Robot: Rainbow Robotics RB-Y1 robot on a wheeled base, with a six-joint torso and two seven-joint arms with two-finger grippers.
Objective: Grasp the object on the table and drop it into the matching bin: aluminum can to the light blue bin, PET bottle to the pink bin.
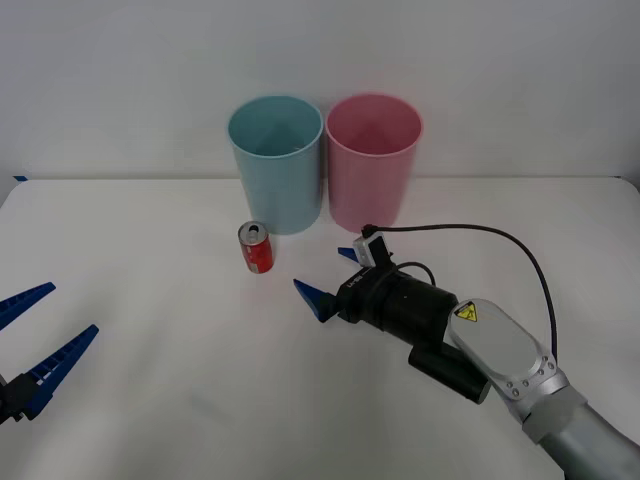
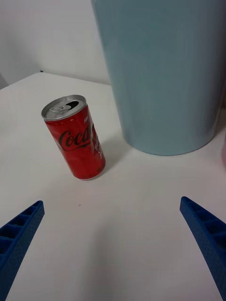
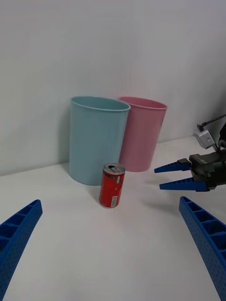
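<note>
A small red can [image 1: 256,248] with a silver top stands upright on the white table [image 1: 140,230], just in front of the light blue bin [image 1: 276,165]. The pink bin [image 1: 373,160] stands beside the blue one, on its right. My right gripper [image 1: 321,270] is open, low over the table a short way right of the can and pointing at it. In the right wrist view the can [image 2: 75,138] stands ahead of the open gripper [image 2: 111,202], clear of the fingers, with the light blue bin [image 2: 165,75] behind. My left gripper [image 1: 73,308] hangs open at the near left.
Both bins stand near the table's far edge against a white wall. From the left wrist, the can [image 3: 112,185], the light blue bin [image 3: 96,138], the pink bin [image 3: 141,131] and the right gripper [image 3: 159,178] are all in sight.
</note>
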